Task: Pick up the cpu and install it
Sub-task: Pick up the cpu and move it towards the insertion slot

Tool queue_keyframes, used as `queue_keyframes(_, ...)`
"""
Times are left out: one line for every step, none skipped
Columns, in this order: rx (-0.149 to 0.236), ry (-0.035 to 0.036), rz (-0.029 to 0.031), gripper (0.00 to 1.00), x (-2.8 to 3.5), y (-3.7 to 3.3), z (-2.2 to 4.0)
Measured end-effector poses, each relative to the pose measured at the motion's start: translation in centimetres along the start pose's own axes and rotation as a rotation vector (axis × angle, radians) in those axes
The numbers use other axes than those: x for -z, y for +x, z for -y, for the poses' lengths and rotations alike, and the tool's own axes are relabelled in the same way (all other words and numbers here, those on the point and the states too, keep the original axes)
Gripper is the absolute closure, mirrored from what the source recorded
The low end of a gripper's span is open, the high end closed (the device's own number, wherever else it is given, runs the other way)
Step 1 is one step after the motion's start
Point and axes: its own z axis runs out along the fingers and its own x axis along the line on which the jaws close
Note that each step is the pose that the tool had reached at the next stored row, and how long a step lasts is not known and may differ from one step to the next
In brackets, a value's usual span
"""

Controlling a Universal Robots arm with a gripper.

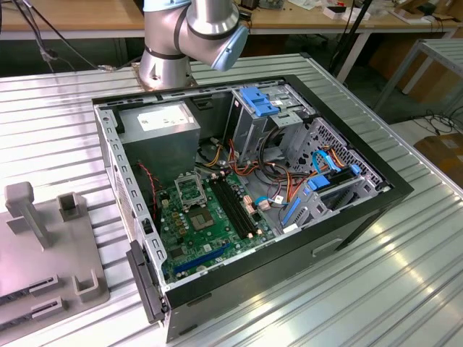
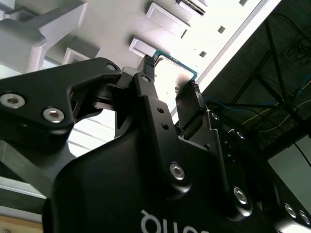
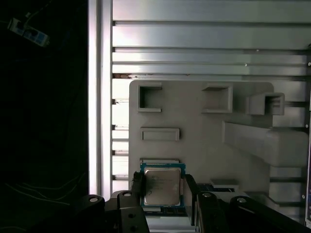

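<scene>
**Between the pincer's fingers: the cpu**

Between the two black fingers (image 3: 136, 188) of the pincer (image 3: 163, 178) sits the cpu (image 3: 163, 187), its silvery-grey metal top facing the first wrist view's camera and a thin green border showing round it. The pincer is drawn in to the chip's width: one finger lies against each of two opposite edges, so it is clasped on the cpu, with no gap visible on either side. The second wrist view shows the same grip from behind the fingers, with the chip's bright face (image 2: 167, 73) caught between the tips. Whether the chip is lifted clear of what lies under it I cannot tell.

Directly under and beyond the pincer lies a pale grey fixture plate (image 3: 194, 136) with raised blocks and recessed pockets, resting on the slatted metal worktop (image 3: 194, 43).

Close beside the plate, the exterior view shows an open computer case (image 1: 362, 210) on the worktop, with its green motherboard (image 1: 210, 231) and dark metal-framed socket (image 1: 189, 191) exposed. The robot arm (image 1: 192, 32) rises behind the case.
</scene>
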Motion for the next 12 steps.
queue_keyframes(0.0,0.0,0.0,0.56,0.06,0.0,0.0)
queue_keyframes(0.0,0.0,0.0,0.56,0.13,0.0,0.0)
queue_keyframes(0.0,0.0,0.0001,0.56,0.17,0.01,0.0)
queue_keyframes(0.0,-0.0001,0.0002,0.56,0.24,0.01,0.0)
queue_keyframes(0.0,0.0,0.0001,0.56,0.29,0.01,0.0)
queue_keyframes(0.0,0.0,0.0001,0.56,0.34,0.01,0.0)
queue_keyframes(0.0,0.0,0.0,0.56,0.4,0.01,0.0)
queue_keyframes(0.0,0.0,0.0,0.56,0.46,0.01,0.0)
queue_keyframes(0.0,0.0,0.0,0.56,0.54,0.01,0.0)
queue_keyframes(0.0,0.0,-0.0001,0.56,0.62,0.01,0.0)
queue_keyframes(0.0,0.0,0.0,0.56,0.7,0.02,0.0)
queue_keyframes(0.0,0.0,0.0001,0.56,0.78,0.02,0.0)
